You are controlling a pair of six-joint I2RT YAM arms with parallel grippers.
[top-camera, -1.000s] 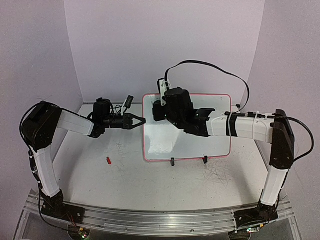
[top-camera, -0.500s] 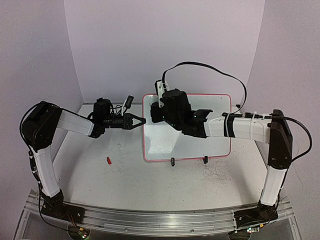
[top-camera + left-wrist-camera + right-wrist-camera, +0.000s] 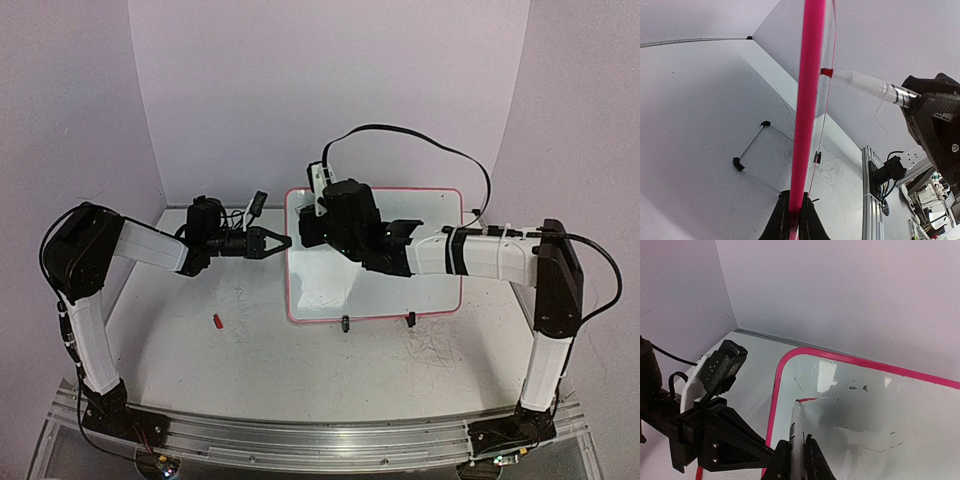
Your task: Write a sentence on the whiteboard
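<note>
The whiteboard [image 3: 440, 285] lies on the table, white with a pink rim [image 3: 772, 405]. My left gripper [image 3: 283, 241] is shut on its left rim, which shows edge-on as a pink bar [image 3: 807, 100] between the jaws [image 3: 794, 212]. My right gripper [image 3: 796, 455] is shut on a white marker [image 3: 796, 432]. The gripper hovers over the board's upper left part [image 3: 320, 228]. The marker's red tip [image 3: 826, 72] touches the board near the top left corner. A short red stroke [image 3: 809, 399] runs right from the tip; it is the only writing of the sentence in view.
A small red cap [image 3: 216, 321] lies on the tabletop left of the board. Two black clip feet [image 3: 345, 323] [image 3: 409, 319] sit on the board's near edge. Faint grey scribbles [image 3: 435, 350] mark the table. Lilac walls close the back and sides; a metal rail [image 3: 300, 435] runs along the near edge.
My right arm has shifted a little to the left and toward the front over the board with the marker. The left arm and the board have stayed still.
</note>
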